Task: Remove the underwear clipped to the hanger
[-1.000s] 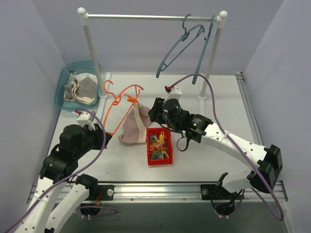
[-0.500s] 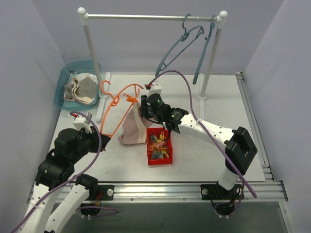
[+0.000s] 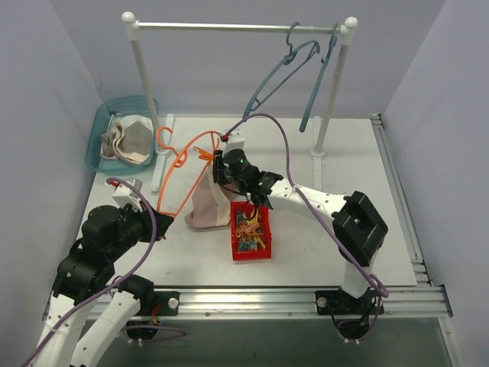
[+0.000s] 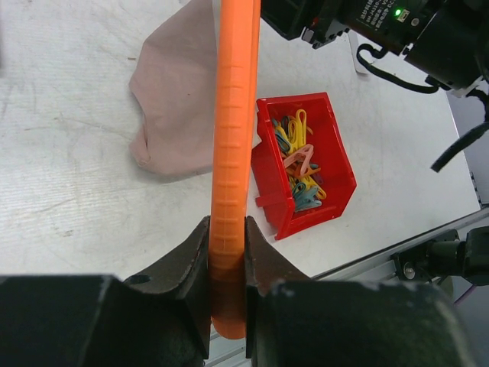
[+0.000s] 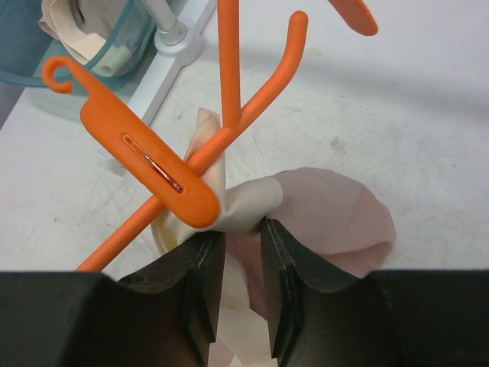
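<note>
The orange hanger point(image 3: 183, 162) stands tilted over the table, and my left gripper point(image 3: 162, 219) is shut on its lower bar point(image 4: 233, 153). The pinkish-tan underwear point(image 3: 208, 205) hangs from an orange clip point(image 5: 153, 164) with its lower part lying on the table. My right gripper point(image 3: 220, 170) is at the clip. Its jaws point(image 5: 237, 237) are part open at the bunched cream band of the underwear point(image 5: 336, 214), just below the clip. The underwear also shows in the left wrist view point(image 4: 176, 92).
A red bin point(image 3: 250, 256) of coloured clips sits just right of the underwear. A teal basket point(image 3: 98, 138) of cream cloths is at the back left. A white rack point(image 3: 237, 27) at the back holds two teal hangers point(image 3: 275, 76).
My right gripper has moved left across the table to the clip and is still part open at the underwear's band. The left arm has shifted slightly with the hanger.
</note>
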### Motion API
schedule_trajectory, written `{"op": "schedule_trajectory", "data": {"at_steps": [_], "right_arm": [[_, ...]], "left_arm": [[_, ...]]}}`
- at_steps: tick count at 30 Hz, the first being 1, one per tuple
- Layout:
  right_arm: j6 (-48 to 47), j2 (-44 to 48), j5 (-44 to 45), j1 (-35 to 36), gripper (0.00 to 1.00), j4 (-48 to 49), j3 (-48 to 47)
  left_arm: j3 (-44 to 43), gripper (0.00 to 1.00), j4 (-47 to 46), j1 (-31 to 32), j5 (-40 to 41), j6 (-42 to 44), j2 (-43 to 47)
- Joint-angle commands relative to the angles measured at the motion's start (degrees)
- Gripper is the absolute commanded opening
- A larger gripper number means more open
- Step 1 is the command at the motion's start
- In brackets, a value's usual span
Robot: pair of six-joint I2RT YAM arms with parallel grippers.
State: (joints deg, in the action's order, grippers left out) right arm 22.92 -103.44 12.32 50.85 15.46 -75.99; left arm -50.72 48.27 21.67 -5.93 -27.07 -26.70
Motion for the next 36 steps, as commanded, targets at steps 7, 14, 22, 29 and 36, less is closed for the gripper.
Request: {"op": "schedule_trajectory", "data": {"at_steps": [7, 14, 22, 29, 36], "right_arm": [[7.13, -2.55, -12.65, -4.26, 0.27, 19.85, 4.17], [11.89, -7.21, -24.35, -6.47, 0.22, 23.74, 3.74], [10.49, -2.92, -21.56, -5.50, 0.24, 16.54, 6.46], [7.41, -1.33, -16.65, -3.04, 0.29, 4.78, 3.39], [2.14, 4.82, 4.53, 4.86, 0.68, -3.59, 0.58]], "left_arm": [[-2.19, 0.03, -6.87, 0.21, -2.94, -3.16, 1.03], [-1.93, 0.02, -8.19, 0.21, -0.93, -3.61, 2.26], [-1.84, 0.02, -7.75, 0.13, 3.73, -2.46, 1.48], [-1.92, 0.03, -8.20, 0.21, 4.61, -2.20, -0.11], [-3.25, 0.03, -3.89, 0.21, 6.90, 0.17, -3.27]]}}
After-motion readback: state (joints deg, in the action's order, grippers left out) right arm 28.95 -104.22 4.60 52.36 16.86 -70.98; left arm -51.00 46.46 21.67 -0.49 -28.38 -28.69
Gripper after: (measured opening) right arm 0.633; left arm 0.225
